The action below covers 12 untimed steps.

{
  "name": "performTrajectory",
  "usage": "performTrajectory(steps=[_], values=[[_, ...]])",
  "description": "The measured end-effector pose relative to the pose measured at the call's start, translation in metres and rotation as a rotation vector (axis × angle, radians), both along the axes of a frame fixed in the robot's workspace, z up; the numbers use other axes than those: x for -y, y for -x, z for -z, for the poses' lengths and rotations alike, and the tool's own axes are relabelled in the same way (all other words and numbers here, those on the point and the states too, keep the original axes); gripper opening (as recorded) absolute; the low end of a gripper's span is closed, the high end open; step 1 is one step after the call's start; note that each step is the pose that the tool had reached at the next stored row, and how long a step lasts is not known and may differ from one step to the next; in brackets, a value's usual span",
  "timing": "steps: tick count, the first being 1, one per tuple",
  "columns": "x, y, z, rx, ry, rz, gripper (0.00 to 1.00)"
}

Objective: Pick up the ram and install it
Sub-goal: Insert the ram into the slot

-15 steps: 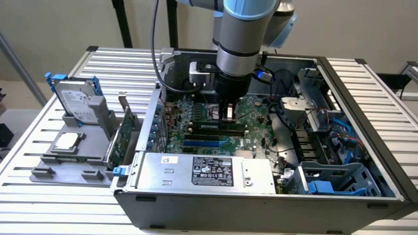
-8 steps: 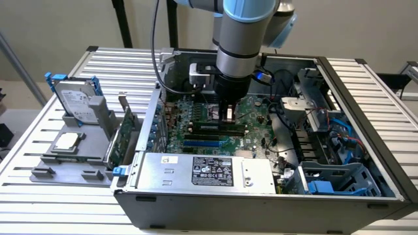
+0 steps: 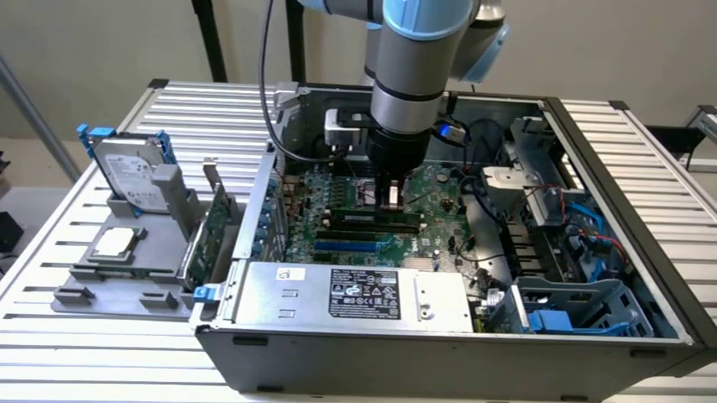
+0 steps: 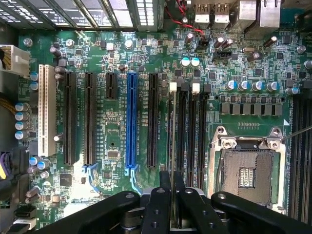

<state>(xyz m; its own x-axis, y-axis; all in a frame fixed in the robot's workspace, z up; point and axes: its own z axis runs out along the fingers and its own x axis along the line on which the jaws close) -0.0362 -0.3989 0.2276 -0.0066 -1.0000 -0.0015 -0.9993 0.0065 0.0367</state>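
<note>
Motherboard (image 3: 370, 220) inside computer case (image 3: 448, 344)

My fingers (image 3: 391, 198) are down inside the open computer case (image 3: 627, 176), ram (image 4: 173, 161) edge-on over the motherboard's (image 3: 348, 180) slots; hard drive (image 3: 126, 175) sits at the case's 9 o'clock.

Green motherboard (image 4: 112, 146) — one blue slot (image 4: 130, 122), one white (image 4: 44, 109), others seemingly black.
</note>
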Motion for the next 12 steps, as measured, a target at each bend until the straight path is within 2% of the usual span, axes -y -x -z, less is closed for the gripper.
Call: performTrajectory(steps=[2,3,5,6,12], values=[[-0.0001,0.0001,0.0001,0.0062,0.0001,0.0,0.14],[-0.0001,0.0,0.0,0.0119,0.0002,0.0,0.14],[0.0,0.0,0.0001,0.0272,0.0,0.0,0.14],[0.0,0.0,0.0001,0.0292,0.0,0.0,0.14],[-0.0001,0.0011,0.0,0.0293,0.0002,0.002,0.14]])
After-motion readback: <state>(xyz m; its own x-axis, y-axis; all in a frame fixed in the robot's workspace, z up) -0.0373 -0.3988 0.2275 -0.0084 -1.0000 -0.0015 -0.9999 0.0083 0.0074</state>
